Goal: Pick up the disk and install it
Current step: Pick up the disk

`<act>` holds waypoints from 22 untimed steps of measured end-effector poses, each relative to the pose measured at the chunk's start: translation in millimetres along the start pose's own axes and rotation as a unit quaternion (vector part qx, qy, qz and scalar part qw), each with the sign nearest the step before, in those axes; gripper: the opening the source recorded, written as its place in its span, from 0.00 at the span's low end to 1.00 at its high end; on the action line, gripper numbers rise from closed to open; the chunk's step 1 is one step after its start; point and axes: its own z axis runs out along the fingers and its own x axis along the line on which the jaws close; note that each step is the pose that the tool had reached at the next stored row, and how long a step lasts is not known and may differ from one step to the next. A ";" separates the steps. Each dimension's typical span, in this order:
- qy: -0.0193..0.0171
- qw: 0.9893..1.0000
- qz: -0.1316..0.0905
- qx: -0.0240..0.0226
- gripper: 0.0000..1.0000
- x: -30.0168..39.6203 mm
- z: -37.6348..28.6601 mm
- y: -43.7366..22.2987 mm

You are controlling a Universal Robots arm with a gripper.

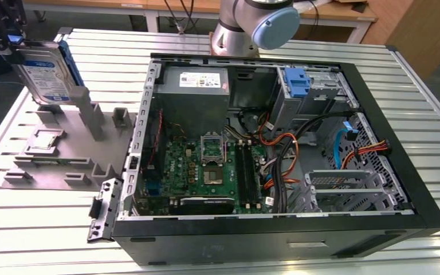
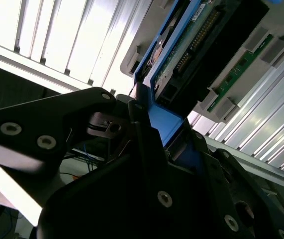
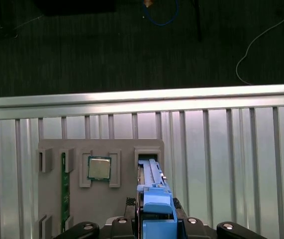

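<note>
Disk (image 1: 43,71) is standing upright at the corner of the grey holder (image 1: 55,153) in the exterior view. Second wrist view: gripper (image 2: 149,112) jaws are clamping its blue frame (image 2: 164,123). First wrist view: it's lining up with the holder's slot (image 3: 149,152). Pick-up stage, I'd guess; installing is needing a steady hold.

No print can be read. The disk (image 1: 38,56) carries a blue-and-white label (image 1: 44,80), and the power supply (image 1: 193,97) a white sticker (image 1: 202,80); the lettering on both is too small to make out.
</note>
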 end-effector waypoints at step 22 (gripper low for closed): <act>0.000 1.000 0.000 0.000 0.36 -0.1 -16.2 0.0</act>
